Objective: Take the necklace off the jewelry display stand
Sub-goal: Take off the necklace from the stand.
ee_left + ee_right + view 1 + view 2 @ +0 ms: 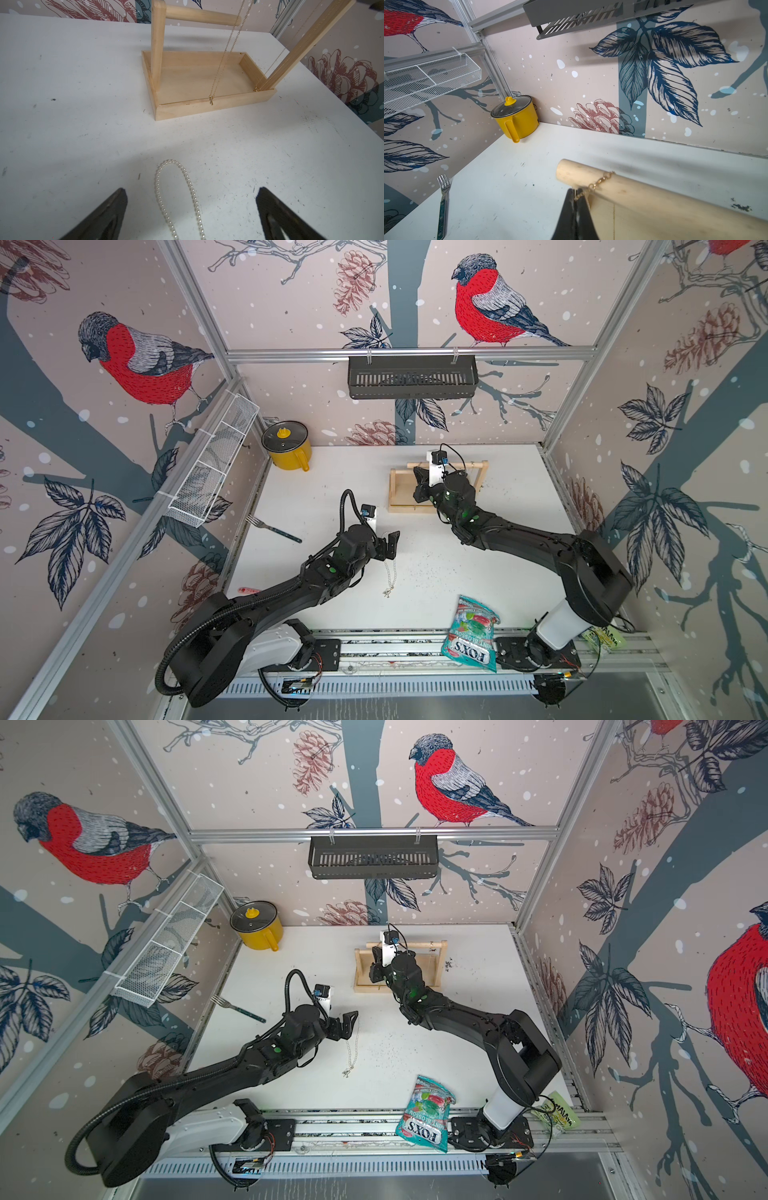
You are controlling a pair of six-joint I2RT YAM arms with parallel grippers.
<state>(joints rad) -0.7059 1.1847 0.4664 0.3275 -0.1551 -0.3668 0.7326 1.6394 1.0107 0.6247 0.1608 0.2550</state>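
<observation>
Rt claw (576,194) tips, closest to lens: pressed shut, pinching gold necklace (602,179) by clasp where it drapes over dowel bar (664,201), near bar's free end. Good spot, I reckon, to slide loop off sideways. Necklace not yet off jewelry display stand (403,508); pendant hangs low by tray rim. Lt claw (192,189) spread wide, empty, hovering over pearl necklace (158,187) lying flat on table (62,104), well apart from stand. Prob parked there to stay out of rt arm's way.
</observation>
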